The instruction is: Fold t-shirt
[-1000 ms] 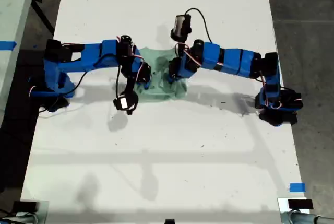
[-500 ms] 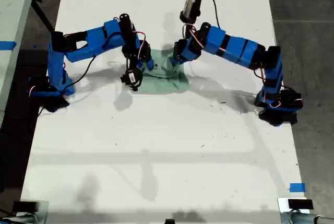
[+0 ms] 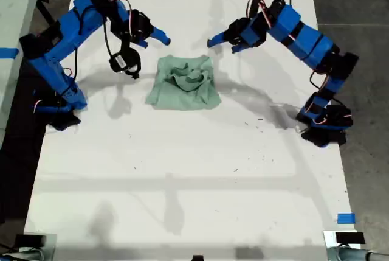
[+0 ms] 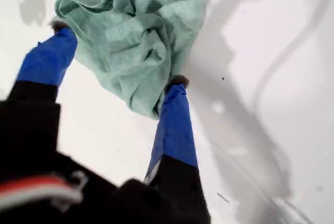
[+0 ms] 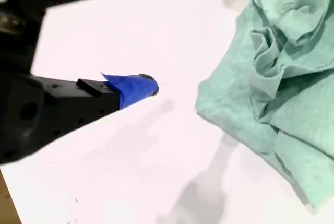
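Lifting clear since a second ago: my first gripper [image 4: 119, 54], my second gripper [image 5: 168, 32] both spread, empty. T-shirt [image 3: 185, 84] released, rumpled ahead of jaws; fold likely unfinished.

One t-shirt [image 3: 183, 83], crumpled, on one white counter [image 3: 194, 176]. Two blue arms, one hand each: first hand [image 4: 115, 54], second hand [image 5: 167, 31]. Two blue tape bits: [image 3: 345, 218], [image 3: 8, 52].
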Robot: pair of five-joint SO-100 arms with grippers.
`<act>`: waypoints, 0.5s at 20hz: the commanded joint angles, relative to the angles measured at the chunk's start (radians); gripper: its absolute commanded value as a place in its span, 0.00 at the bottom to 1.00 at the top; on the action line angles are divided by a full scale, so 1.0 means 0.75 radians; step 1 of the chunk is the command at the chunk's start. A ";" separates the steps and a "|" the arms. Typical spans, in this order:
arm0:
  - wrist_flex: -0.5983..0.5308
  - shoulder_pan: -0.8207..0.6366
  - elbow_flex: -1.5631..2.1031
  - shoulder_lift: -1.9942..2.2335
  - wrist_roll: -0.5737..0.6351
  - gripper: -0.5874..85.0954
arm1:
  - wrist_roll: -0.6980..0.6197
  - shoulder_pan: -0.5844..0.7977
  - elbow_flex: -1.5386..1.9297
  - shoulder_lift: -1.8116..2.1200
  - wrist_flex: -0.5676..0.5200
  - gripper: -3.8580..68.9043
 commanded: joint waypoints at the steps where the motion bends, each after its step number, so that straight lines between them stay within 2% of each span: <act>1: -0.102 -0.008 0.346 0.350 -0.014 0.19 | -0.010 0.049 0.309 0.430 -0.002 0.52; 3: -0.168 0.012 0.704 0.638 -0.065 0.08 | 0.027 0.051 0.620 0.699 -0.004 0.48; 4: -0.227 0.043 0.898 0.816 -0.084 0.06 | 0.049 0.033 0.777 0.839 -0.020 0.39; 5: -0.288 0.088 1.078 1.002 -0.106 0.04 | 0.096 0.004 0.922 0.967 -0.029 0.35; 7: -0.378 0.184 1.391 1.358 -0.168 0.03 | 0.190 -0.080 1.184 1.205 -0.053 0.14; 8: -0.401 0.225 1.538 1.520 -0.217 0.02 | 0.237 -0.143 1.307 1.301 -0.078 0.08; 10: -0.423 0.295 1.810 1.810 -0.327 0.02 | 0.378 -0.286 1.552 1.464 -0.147 0.05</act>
